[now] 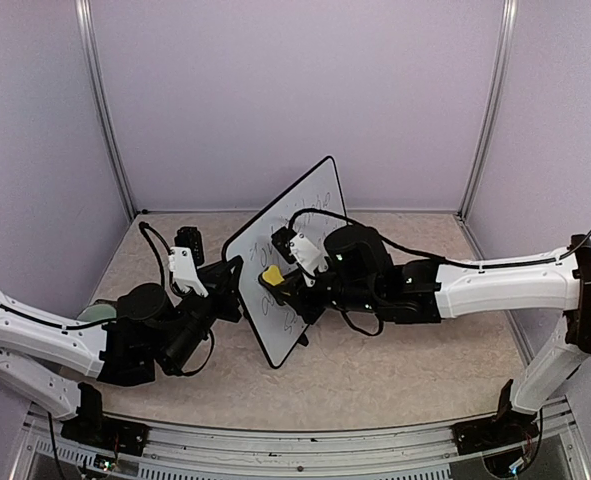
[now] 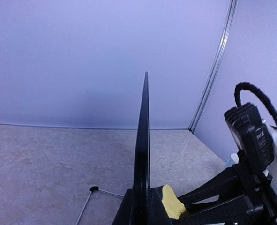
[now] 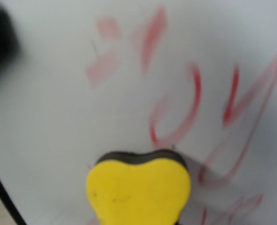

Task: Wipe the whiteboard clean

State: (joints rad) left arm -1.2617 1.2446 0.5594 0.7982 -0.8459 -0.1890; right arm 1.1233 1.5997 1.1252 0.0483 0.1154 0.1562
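Observation:
The whiteboard [image 1: 310,205] stands on edge, tilted, in the middle of the table, with smeared writing on its face. My left gripper [image 1: 233,276] is shut on its lower left edge. In the left wrist view the board shows edge-on [image 2: 142,150], clamped between my fingers [image 2: 124,212]. My right gripper [image 1: 278,287] is shut on a yellow heart-shaped sponge eraser [image 1: 272,274] and presses it against the board's face. In the right wrist view the eraser [image 3: 138,190] touches the white surface [image 3: 54,103] just below faded red strokes [image 3: 194,93]. The eraser also shows in the left wrist view [image 2: 171,202].
A small black camera sits on the left arm. A pale green round thing [image 1: 99,312] sits by the left arm. A thin wire with a black tip [image 2: 93,189] sticks out from the back of the board. Purple walls with metal posts [image 1: 487,110] enclose the table.

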